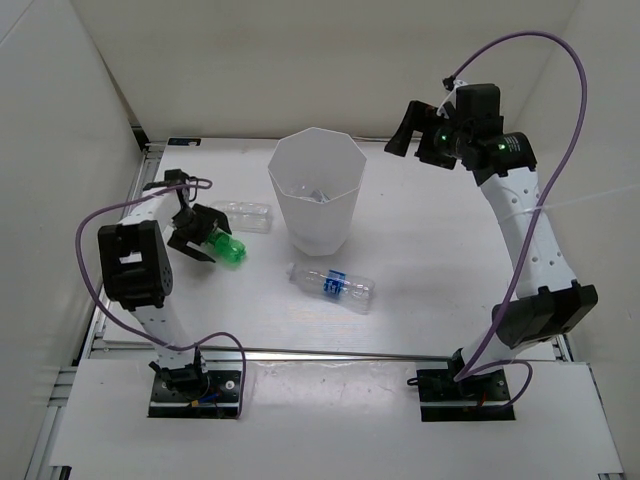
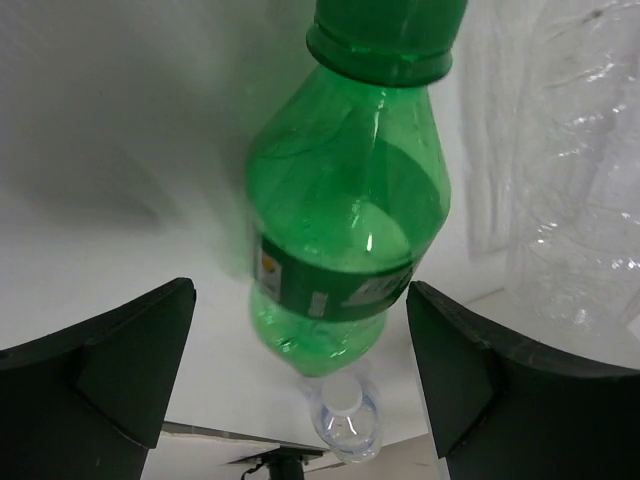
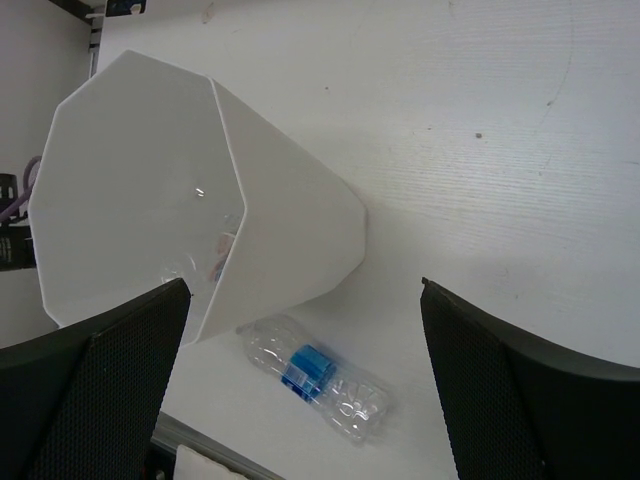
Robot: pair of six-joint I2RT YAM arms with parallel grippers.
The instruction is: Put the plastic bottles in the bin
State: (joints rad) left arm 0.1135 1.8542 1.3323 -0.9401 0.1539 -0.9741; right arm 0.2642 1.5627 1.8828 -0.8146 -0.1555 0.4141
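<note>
Bottles first: the green bottle (image 1: 230, 251) stands upright on the table (image 1: 430, 262), just left of the bin (image 1: 318, 226). Its belly sits between the wide-spread jaws of the left gripper (image 2: 298, 300), and neither jaw touches it. We judge it light, thin-walled and slick, apt to roll or dent, so we would take it across the labelled middle. The right gripper (image 1: 412, 131) hangs spread and empty, far right of the bin.

One bin (image 1: 320, 225); green bottle (image 1: 228, 250), clear bottle (image 1: 248, 216), labelled bottle (image 1: 335, 287): three.
</note>
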